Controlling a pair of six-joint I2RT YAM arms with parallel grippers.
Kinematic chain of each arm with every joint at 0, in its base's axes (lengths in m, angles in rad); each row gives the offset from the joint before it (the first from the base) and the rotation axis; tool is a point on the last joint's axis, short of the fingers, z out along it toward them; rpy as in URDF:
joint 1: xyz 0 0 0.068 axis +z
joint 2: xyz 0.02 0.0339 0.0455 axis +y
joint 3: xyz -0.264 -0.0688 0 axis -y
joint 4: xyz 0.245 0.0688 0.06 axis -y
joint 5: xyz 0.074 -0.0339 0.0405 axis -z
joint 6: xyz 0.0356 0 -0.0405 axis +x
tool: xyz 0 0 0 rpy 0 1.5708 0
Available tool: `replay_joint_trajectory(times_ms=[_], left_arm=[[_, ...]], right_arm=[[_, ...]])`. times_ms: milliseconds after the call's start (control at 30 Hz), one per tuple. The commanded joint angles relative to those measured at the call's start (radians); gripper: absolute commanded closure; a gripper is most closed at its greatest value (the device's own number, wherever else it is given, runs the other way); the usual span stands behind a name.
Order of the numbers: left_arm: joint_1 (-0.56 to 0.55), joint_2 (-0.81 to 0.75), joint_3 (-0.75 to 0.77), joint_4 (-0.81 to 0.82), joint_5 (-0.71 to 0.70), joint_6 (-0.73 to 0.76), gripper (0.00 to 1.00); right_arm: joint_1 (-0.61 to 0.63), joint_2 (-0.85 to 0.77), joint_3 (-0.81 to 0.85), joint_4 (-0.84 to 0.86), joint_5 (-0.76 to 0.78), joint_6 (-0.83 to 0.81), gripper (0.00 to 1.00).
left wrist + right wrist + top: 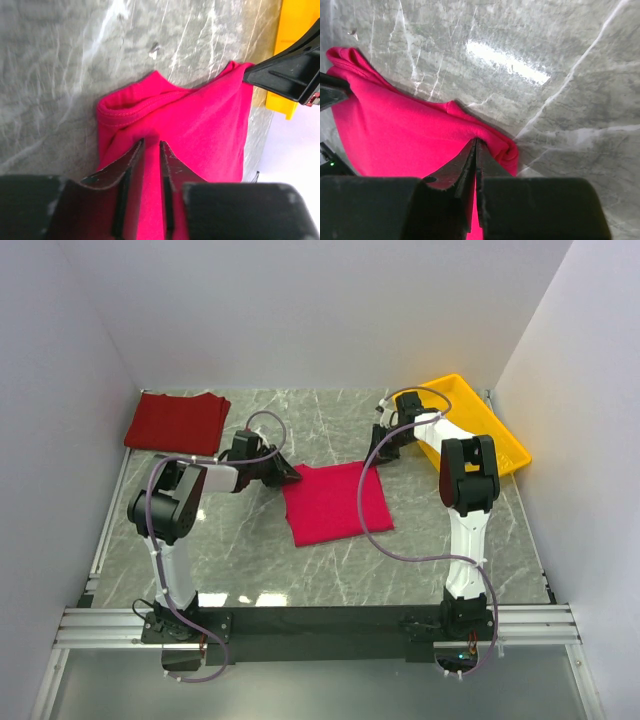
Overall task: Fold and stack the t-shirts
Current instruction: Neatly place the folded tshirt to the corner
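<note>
At frame centre lies the crimson shirt (335, 502), soft, light, limp; the right gripper (475, 141) pinches 1 upper corner, the left gripper (151, 142), jaws narrow, is releasing the other. Maroon shirt (178, 422) sits upper left.

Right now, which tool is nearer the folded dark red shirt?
Left. The left tool is releasing the pink shirt's far-left corner, just right of the dark red shirt; the right tool grips its far-right corner, farther off, beside the yellow tray.

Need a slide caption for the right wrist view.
Right claw pinches a bunched corner of the crimson t-shirt on the marble table.
</note>
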Motion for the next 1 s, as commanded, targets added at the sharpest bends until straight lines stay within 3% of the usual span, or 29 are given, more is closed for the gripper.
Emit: replay_joint_trajectory(times_ms=[0,233,433,600,733,833,967], left_arm=[[0.027,0.003,0.039,-0.001,-0.045,0.059,0.74],[0.041,-0.062,0.077,-0.103,-0.178,0.104,0.64],[0.041,-0.236,0.048,-0.215,-0.358,0.153,0.59],[0.039,-0.483,-0.090,-0.263,-0.344,0.159,0.55],[0.015,-0.709,-0.254,-0.265,-0.304,0.080,0.52],[-0.028,-0.796,-0.392,-0.232,-0.261,0.007,0.47],[-0.076,-0.844,-0.510,-0.182,-0.247,-0.103,0.42]], right_arm=[[-0.012,-0.027,0.022,0.031,0.123,-0.042,0.92],[-0.014,-0.082,0.033,0.016,0.212,-0.116,0.92],[-0.016,-0.203,0.021,-0.007,0.217,-0.200,0.88],[-0.019,-0.321,-0.015,-0.070,0.182,-0.315,0.77],[-0.019,-0.487,-0.122,-0.142,0.042,-0.497,0.63],[-0.029,-0.626,-0.274,-0.125,0.011,-0.573,0.49],[-0.042,-0.775,-0.451,-0.104,-0.016,-0.604,0.43]])
